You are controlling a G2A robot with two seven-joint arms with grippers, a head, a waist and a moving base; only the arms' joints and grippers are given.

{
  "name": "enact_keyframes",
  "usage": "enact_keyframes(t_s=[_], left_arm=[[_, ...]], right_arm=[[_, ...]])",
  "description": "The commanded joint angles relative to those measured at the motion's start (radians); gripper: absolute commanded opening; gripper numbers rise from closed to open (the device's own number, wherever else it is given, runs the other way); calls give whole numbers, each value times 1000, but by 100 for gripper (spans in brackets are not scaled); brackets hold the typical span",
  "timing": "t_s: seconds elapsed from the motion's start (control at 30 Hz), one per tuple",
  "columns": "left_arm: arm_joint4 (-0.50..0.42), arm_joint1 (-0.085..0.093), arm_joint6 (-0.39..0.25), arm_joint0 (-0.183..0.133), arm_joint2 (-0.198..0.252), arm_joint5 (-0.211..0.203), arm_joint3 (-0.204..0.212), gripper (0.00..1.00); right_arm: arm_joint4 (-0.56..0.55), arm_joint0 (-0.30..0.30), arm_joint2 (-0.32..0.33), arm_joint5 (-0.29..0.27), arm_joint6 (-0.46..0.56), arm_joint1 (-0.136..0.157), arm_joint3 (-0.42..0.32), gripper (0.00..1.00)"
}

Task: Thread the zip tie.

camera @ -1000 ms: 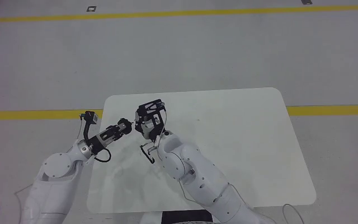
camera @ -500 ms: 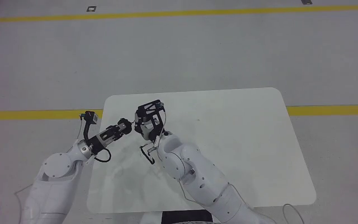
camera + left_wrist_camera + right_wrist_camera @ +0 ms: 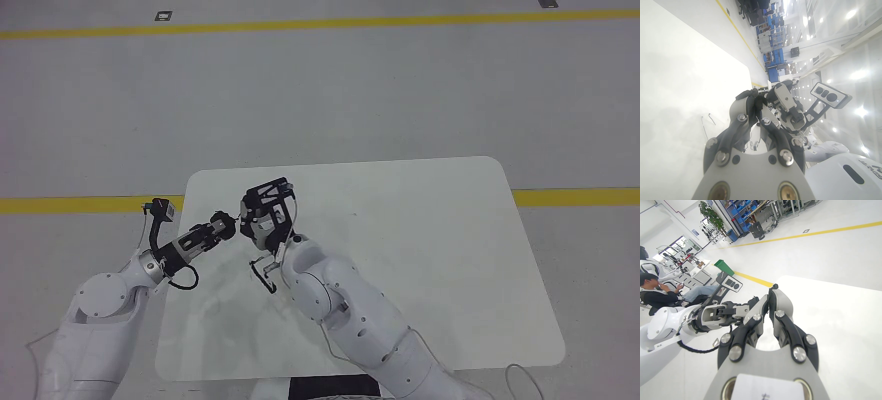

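Note:
Both grippers meet tip to tip above the white table's (image 3: 420, 260) back left part. My left gripper (image 3: 224, 223) comes in from the left edge and my right gripper (image 3: 247, 212) faces it. A short dark piece of the zip tie (image 3: 236, 215) bridges the small gap between them. In the left wrist view the left gripper (image 3: 753, 95) is shut on a black end at its tips. In the right wrist view the right gripper (image 3: 770, 292) is shut, with a black tip of the zip tie (image 3: 775, 286) poking past its fingers. The strap's length is hidden.
The table's left edge and rounded back corner (image 3: 778, 278) lie close to the grippers. A wide bare stretch of table (image 3: 440, 300) extends to the right. Thin dark lines (image 3: 704, 126) show on the tabletop near the right gripper; strap or shadow, I cannot tell.

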Motion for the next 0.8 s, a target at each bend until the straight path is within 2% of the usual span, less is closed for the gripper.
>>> enact_keyframes(t_s=[0.0, 0.77], left_arm=[[0, 0, 0, 0, 0, 0, 0, 0], [0, 0, 0, 0, 0, 0, 0, 0]], right_arm=[[-3, -3, 1, -1, 2, 1, -6, 0], [15, 6, -6, -8, 8, 2, 21, 0]])
